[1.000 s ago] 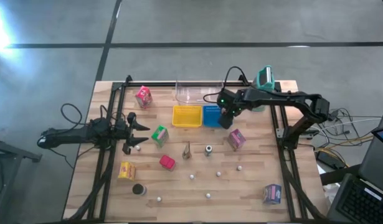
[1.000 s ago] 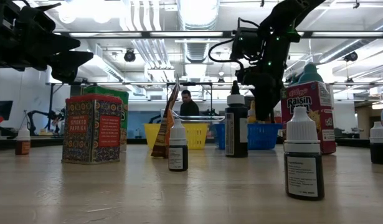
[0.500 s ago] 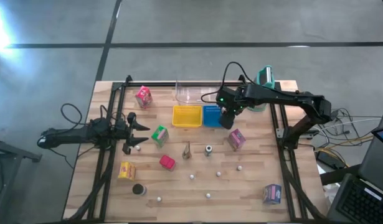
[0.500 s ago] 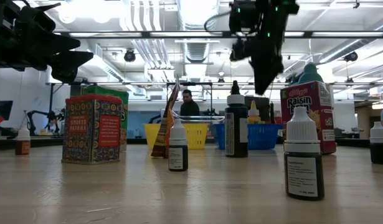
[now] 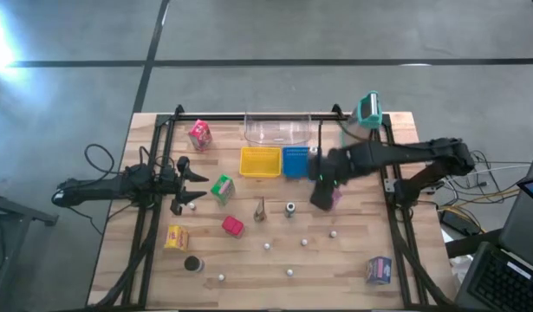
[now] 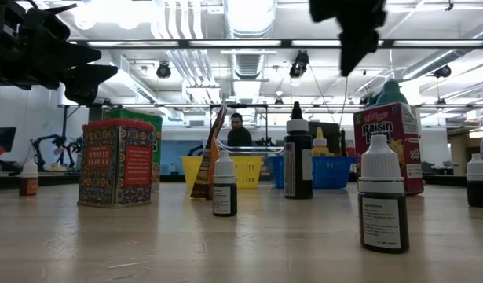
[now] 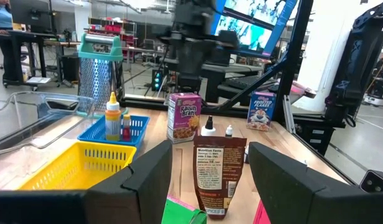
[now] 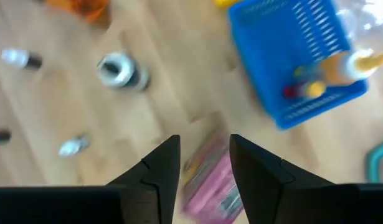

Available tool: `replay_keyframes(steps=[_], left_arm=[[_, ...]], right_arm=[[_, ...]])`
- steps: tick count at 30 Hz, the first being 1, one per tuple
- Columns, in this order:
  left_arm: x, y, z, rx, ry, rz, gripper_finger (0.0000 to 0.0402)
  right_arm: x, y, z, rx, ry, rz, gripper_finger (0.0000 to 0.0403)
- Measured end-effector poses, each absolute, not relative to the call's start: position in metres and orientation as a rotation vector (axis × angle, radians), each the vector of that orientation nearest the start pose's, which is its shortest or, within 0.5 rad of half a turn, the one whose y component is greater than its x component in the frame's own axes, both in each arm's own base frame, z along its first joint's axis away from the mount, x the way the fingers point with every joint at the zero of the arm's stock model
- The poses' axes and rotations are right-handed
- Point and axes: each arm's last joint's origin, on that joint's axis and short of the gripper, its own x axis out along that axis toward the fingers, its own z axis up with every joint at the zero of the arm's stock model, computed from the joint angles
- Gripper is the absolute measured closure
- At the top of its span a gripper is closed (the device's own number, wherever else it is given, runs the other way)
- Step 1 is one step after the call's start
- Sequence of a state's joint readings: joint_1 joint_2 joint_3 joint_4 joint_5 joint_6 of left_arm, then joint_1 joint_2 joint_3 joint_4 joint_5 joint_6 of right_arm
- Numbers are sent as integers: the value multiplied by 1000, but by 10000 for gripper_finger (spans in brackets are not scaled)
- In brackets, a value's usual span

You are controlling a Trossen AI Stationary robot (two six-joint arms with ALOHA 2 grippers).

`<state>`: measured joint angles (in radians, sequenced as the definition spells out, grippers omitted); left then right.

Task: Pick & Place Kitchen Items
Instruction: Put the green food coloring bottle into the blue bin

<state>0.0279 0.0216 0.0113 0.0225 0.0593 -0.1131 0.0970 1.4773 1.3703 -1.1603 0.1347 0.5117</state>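
Right gripper [image 5: 321,198] hangs over the right-middle of the table [image 5: 249,260], directly above a pink cereal carton [image 5: 334,196]. Its own wrist view shows the two fingers [image 8: 163,165] parted with nothing between them, and the carton standing on the wood below the gap.

Nearest the front edge lie a dark disc [image 5: 193,263], two small white-capped bottles [image 5: 223,277] and, towards the right corner, a purple carton [image 5: 380,269]. A little farther in stand three more of these small bottles [image 5: 304,242], a yellow carton [image 5: 176,237] on the left and a red paprika tin [image 5: 233,226].

Beyond those, near the table's middle, a brown pouch [image 5: 260,209] stands upright with a black bottle [image 5: 289,209] just beside it. A green carton [image 5: 221,188] sits to their left.

The left gripper [image 5: 192,186] is held above the table's left side, near the green carton. Its fingers [image 7: 151,177] are spread wide and it has hold of nothing.

Farther back, a yellow basket [image 5: 260,161] and a blue basket [image 5: 292,163] sit side by side and touching. The blue one holds a small yellow squeeze bottle [image 7: 113,116] and a smaller yellow-topped red piece [image 7: 126,124]. A second pink carton [image 5: 199,134] stands towards the far left corner. Along the far edge are a clear tub [image 5: 277,130] and, at the far right corner, a teal-handled box grater [image 5: 367,108].
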Motion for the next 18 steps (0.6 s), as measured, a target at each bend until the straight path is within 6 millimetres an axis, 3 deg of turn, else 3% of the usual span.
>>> replay_keyframes(steps=[9,18], left_arm=[[98,1,168,-113,-11,-32,183],[98,1,168,-112,-12,-32,183]], right_arm=[[251,106,306,319,1225,-267,295],[231,157,292,378,1247,-306,317]])
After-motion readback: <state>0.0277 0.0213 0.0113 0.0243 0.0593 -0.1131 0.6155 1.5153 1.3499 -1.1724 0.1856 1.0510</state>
